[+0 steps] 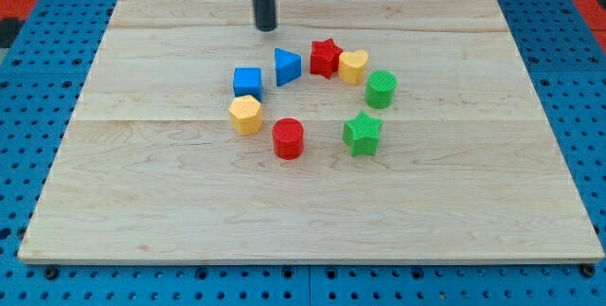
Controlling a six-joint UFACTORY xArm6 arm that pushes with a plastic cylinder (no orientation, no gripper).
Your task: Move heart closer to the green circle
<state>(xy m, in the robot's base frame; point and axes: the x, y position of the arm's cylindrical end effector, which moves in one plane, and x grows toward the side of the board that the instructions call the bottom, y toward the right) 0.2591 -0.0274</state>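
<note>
The yellow heart [353,65] lies on the wooden board [142,173], right of the red star [325,58] and touching it. The green circle [382,89] sits just below and right of the heart, very close to it. My tip [267,27] stands above the ring of blocks, up and left of the blue triangle [288,66], about ninety pixels left of the heart and touching no block.
A blue cube [247,82], a yellow hexagon [245,115], a red cylinder [288,138] and a green star [362,133] complete the ring of blocks. The board rests on a blue pegboard [38,107].
</note>
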